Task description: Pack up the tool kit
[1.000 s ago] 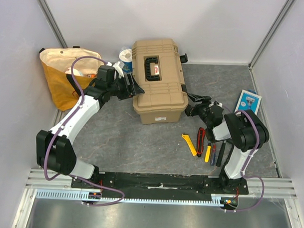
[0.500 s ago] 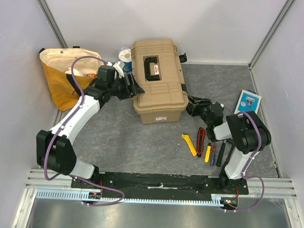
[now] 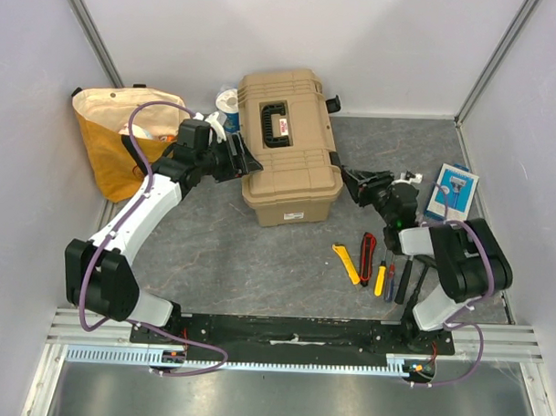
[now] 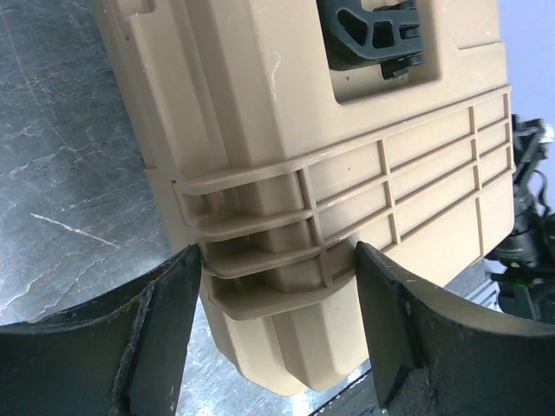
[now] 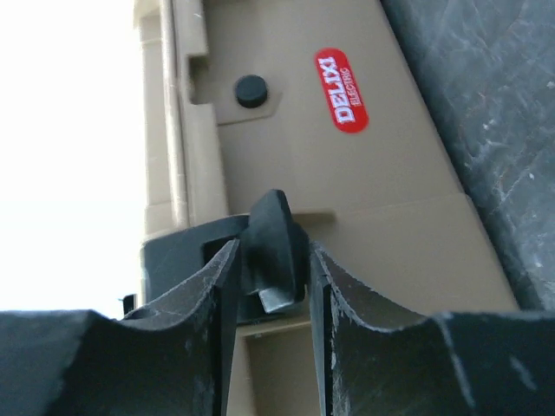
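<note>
The tan ribbed toolbox (image 3: 289, 149) lies closed, its black handle (image 3: 277, 121) facing up. My left gripper (image 3: 246, 158) is at the box's left side. In the left wrist view it (image 4: 276, 260) straddles a ribbed ledge of the toolbox (image 4: 286, 113), with both fingers against it. My right gripper (image 3: 354, 183) is at the box's right side. In the right wrist view it (image 5: 274, 251) is shut on a black latch (image 5: 273, 230) of the toolbox (image 5: 390, 173). A yellow cutter (image 3: 346, 263), a red cutter (image 3: 368, 246) and screwdrivers (image 3: 385, 279) lie on the grey table.
A yellow cloth bag (image 3: 120, 143) stands at the left wall. A blue-white packet (image 3: 450, 191) lies by the right wall, close to my right arm. A white and blue canister (image 3: 230, 106) stands behind the box's left corner. Walls close in three sides.
My right gripper moved up to the box's right side, turned, and closed on the black latch. The left gripper stayed on the box's left side.
</note>
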You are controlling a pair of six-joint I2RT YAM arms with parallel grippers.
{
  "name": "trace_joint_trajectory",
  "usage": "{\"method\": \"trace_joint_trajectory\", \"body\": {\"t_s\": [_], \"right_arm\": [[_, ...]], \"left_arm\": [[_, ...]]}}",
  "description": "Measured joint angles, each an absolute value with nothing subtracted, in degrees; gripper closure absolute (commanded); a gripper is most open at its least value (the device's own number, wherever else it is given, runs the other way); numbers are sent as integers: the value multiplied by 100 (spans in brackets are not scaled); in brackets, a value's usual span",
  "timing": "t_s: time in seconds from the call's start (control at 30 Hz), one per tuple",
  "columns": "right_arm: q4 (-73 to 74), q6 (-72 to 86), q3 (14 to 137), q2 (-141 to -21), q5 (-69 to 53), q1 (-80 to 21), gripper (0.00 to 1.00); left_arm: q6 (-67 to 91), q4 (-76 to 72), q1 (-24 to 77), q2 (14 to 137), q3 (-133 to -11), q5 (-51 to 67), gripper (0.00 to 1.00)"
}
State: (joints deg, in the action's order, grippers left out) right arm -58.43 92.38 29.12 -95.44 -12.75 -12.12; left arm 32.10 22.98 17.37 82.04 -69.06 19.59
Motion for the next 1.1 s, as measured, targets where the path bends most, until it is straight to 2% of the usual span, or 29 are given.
{"method": "trace_joint_trajectory", "body": {"t_s": [0.13, 0.17, 0.23, 0.3, 0.5, 0.57, 0.87, 1.1], "right_arm": [[-5603, 8694, 3009, -9019, -1107, -1135, 58], [-5612, 8615, 3076, -8868, -1111, -1127, 53], [-5365, 8342, 3142, -8680, -1144, -1149, 34], [-5127, 8084, 3240, -8523, -1212, -1157, 23], [-4458, 7288, 3498, -8167, -1361, -1208, 6], [-4036, 6914, 3645, -8038, -1396, -1243, 2], [-1236, 4737, 4849, -7730, -1315, -1500, 2], [-150, 3739, 5415, -7752, -1096, -1638, 6]], "left_arm": [[3190, 2344, 1737, 8178, -6914, 1894, 24], [3181, 2342, 1741, 8173, -6914, 1874, 24], [3166, 2357, 1754, 8165, -6921, 1833, 24], [3159, 2370, 1761, 8156, -6923, 1793, 24], [3148, 2390, 1776, 8154, -6938, 1739, 24], [3146, 2392, 1780, 8154, -6938, 1710, 24], [3116, 2499, 1841, 8152, -7017, 1542, 24], [3074, 2523, 1852, 8152, -7035, 1505, 24]]}}
